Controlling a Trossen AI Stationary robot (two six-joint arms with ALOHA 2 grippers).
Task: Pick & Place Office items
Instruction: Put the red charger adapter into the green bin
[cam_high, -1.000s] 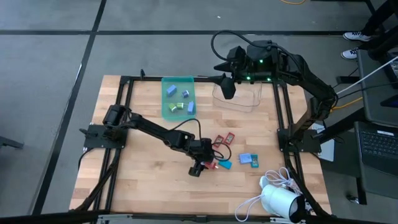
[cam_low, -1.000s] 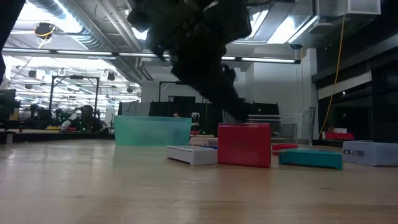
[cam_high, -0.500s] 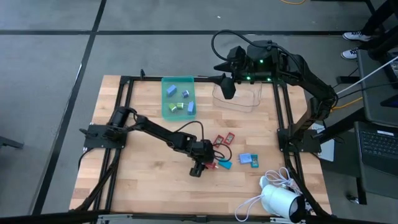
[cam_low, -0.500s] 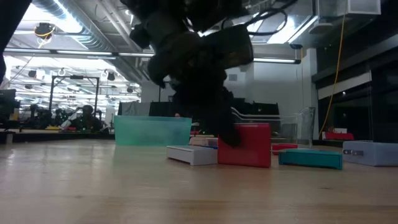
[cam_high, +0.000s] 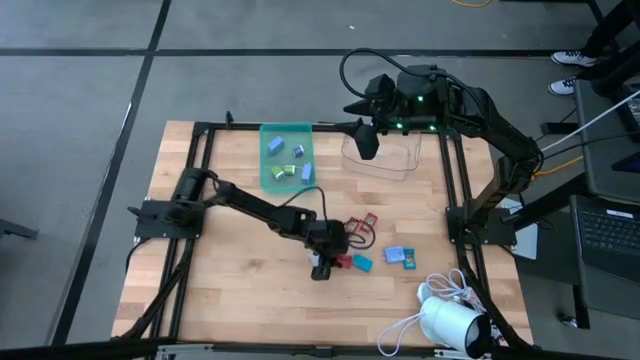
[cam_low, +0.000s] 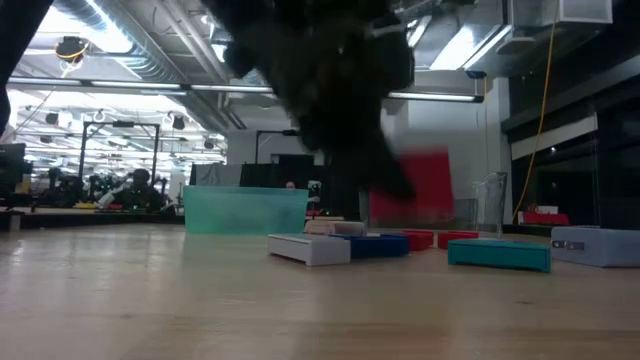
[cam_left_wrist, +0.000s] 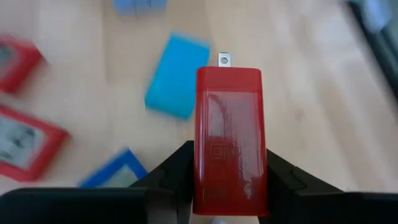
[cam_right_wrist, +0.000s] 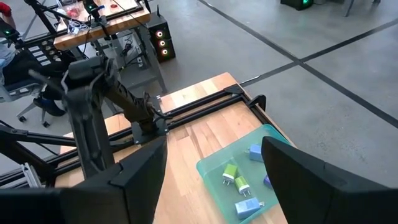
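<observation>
Desk (cam_high: 230, 290) of light wood carries everything. Teal tray (cam_high: 287, 156) sits at far edge w/ a few small pieces inside; clear bin (cam_high: 385, 160) beside it. Right end effector (cam_high: 367, 140) waits above the bin, fingers spread wide. Left end effector (cam_high: 322, 262) is mid-desk, pinching a red piece (cam_left_wrist: 230, 140) lifted off the wood. Blue piece (cam_left_wrist: 177, 84), teal piece (cam_low: 498, 254), white piece (cam_low: 308, 248) lie flat nearby.
</observation>
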